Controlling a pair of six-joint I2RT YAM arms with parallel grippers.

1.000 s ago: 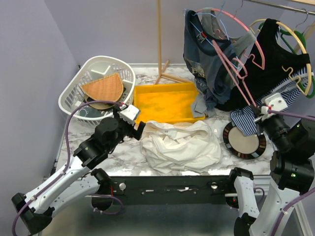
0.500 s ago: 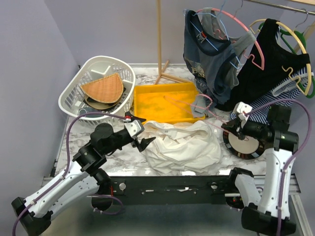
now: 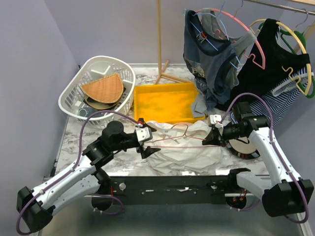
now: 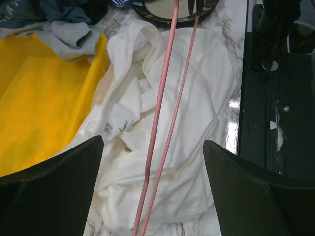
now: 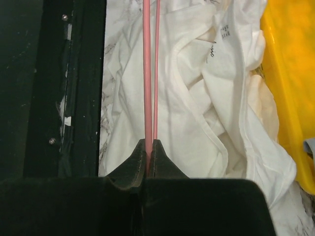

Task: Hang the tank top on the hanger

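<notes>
The off-white tank top (image 3: 189,150) lies crumpled on the marble table in front of the yellow tray. The slim pink wire hanger (image 3: 174,145) is held flat just above it, stretched between the two grippers. My right gripper (image 3: 210,137) is shut on one end of the hanger (image 5: 147,73), over the tank top (image 5: 211,103). My left gripper (image 3: 146,143) is open at the other end. In the left wrist view, two hanger wires (image 4: 161,98) run between its spread fingers (image 4: 49,187) without touching them, above the tank top (image 4: 206,113).
A yellow tray (image 3: 167,101) sits behind the tank top and a white basket (image 3: 98,83) at back left. A round black-rimmed disc (image 3: 248,147) lies at the right. A blue-grey shirt (image 3: 206,59) and black top (image 3: 270,64) hang at back right by a wooden pole (image 3: 159,39).
My right arm brought the pink wire hanger down from the rack to low over the tank top. My left gripper moved right, and the hanger's far end now lies between its open fingers.
</notes>
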